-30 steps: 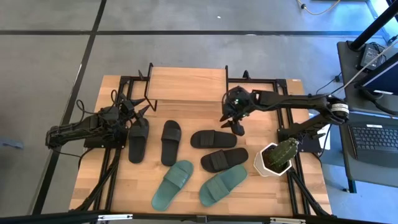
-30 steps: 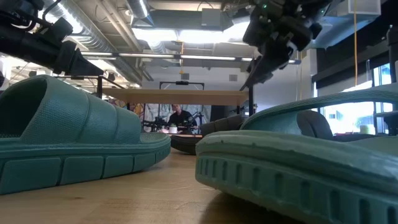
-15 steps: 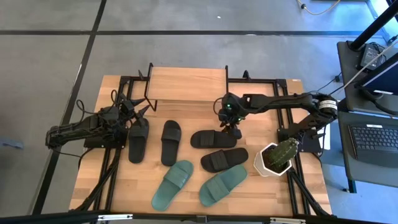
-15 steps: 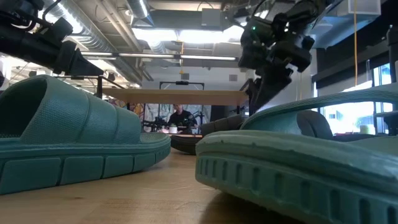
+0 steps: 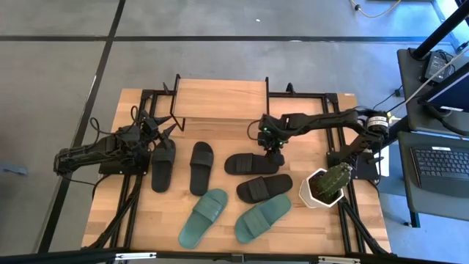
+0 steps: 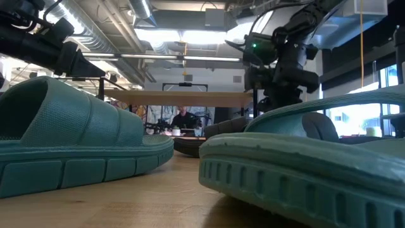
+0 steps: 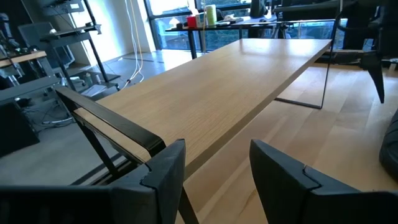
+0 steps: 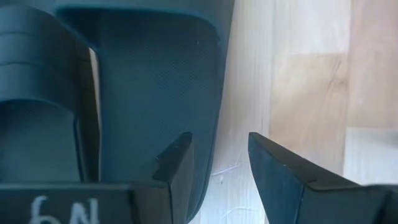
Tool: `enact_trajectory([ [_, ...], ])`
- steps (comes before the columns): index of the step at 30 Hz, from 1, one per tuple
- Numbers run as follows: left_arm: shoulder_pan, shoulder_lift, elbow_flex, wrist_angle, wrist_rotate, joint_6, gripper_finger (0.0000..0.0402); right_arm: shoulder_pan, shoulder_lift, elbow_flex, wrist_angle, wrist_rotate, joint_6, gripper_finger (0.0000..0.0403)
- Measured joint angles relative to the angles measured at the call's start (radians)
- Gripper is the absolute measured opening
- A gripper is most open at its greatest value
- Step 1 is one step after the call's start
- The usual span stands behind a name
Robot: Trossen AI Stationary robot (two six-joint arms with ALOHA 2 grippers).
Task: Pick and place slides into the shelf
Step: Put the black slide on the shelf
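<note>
potted cactus: table's right edge | laptop: side desk | person: background

Six slides (four black) before shelf.

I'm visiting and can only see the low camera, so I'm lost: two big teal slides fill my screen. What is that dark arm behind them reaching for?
Observer: From above, the right gripper hangs over the heel end of a black slide.
Visitor: Has it grabbed it?
Observer: No. Its wrist camera shows open fingers straddling the slide's edge, not yet clamped.
Visitor: And the other arm?
Observer: The left gripper waits open, facing the shelf, holding nothing.
</note>
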Motion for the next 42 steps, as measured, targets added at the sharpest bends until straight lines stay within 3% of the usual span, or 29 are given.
enact_trajectory([
  [17, 0.0, 0.0, 0.0, 0.0, 0.0, 0.0, 0.0172, 0.002, 0.065, 0.0, -0.031, -0.005, 0.004, 0.0154],
  [25, 0.0, 0.0, 0.0, 0.0, 0.0, 0.0, 0.0172, 0.002, 0.065, -0.001, -0.081, -0.13, 0.058, 0.0154],
  [42, 0.0, 0.0, 0.0, 0.0, 0.0, 0.0, 0.0172, 0.002, 0.064, -0.062, -0.002, -0.142, 0.111, 0.0144],
])
